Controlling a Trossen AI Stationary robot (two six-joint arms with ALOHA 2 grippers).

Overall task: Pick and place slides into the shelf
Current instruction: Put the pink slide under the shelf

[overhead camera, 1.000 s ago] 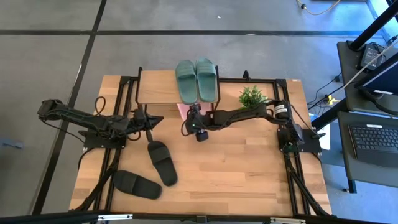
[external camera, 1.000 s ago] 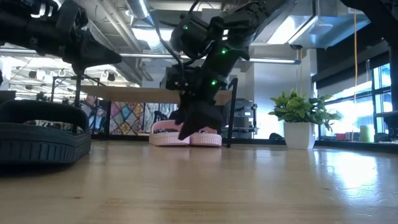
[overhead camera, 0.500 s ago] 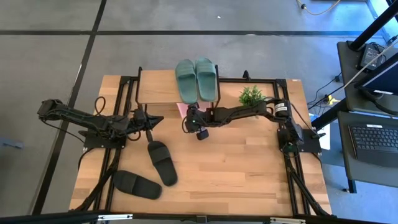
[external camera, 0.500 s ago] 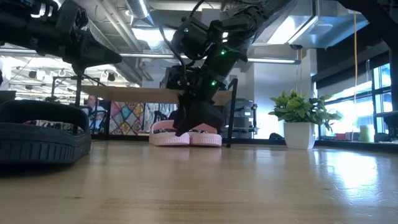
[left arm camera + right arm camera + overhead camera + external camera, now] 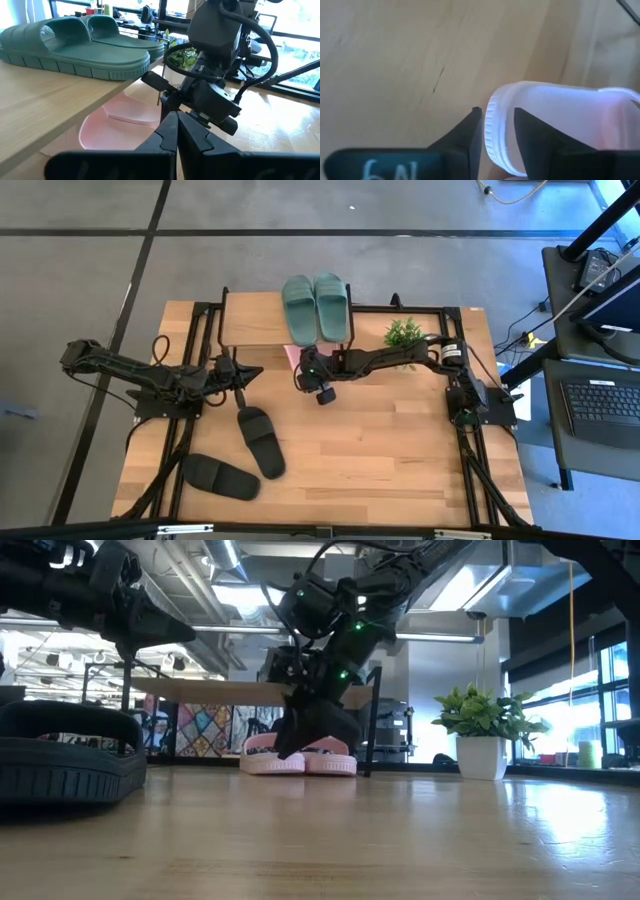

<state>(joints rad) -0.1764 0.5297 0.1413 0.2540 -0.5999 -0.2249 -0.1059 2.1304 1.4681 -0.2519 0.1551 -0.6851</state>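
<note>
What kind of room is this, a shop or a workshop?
Most likely a robotics lab or workshop: two robot arms are bolted to a wooden table, a laptop sits on a side bench, and exposed ceiling pipes run overhead.

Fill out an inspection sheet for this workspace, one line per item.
Surface: wooden table, bare at the near right.
Job's things: green slides on top of the shelf; pink slides on the table under the shelf's top board; two black slides apart on the table at the left.
Clutter: potted plant beside the shelf.
Tools: right tool straddles a pink slide's edge; left tool shut, empty, hovering in front of the shelf's left end.
Cables: loops on both arms; cables on the floor at the right.
Surroundings: laptop desk at the right.
</note>
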